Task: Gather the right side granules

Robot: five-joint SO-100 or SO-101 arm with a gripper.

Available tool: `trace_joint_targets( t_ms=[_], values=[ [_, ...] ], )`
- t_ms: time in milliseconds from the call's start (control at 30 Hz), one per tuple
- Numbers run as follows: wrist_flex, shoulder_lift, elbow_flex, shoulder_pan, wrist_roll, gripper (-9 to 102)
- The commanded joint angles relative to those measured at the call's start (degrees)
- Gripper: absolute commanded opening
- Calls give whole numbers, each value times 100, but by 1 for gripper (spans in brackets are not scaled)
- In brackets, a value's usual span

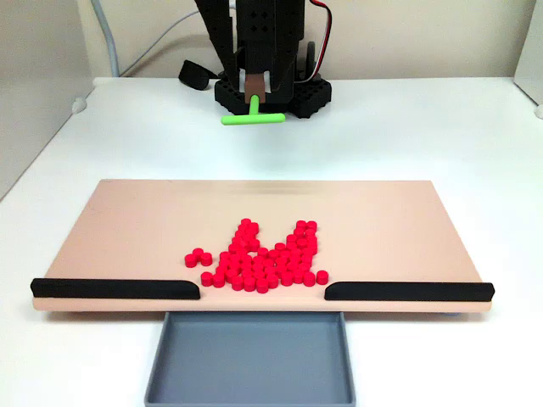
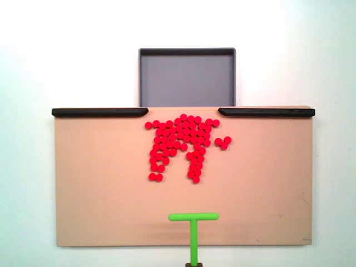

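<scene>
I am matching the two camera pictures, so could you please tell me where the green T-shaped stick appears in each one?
A fixed view: the green T-shaped stick is at top centre, beyond the board's far edge, held under the arm.
A fixed view: the stick is at bottom centre, its crossbar over the board's near edge.
Shared landmark: the grey tray, across the red granules from the stick.

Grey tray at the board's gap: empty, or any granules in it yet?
Empty. The grey tray shows bare floor in both fixed views; the red granules all lie on the board.
</scene>
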Motion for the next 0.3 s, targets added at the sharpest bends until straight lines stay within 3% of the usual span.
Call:
trace_joint_targets(
  t_ms=[0,267],
  values=[
    [-26,35,-44,53,44,0],
    [-26,44,-62,88,44,0]
  ],
)
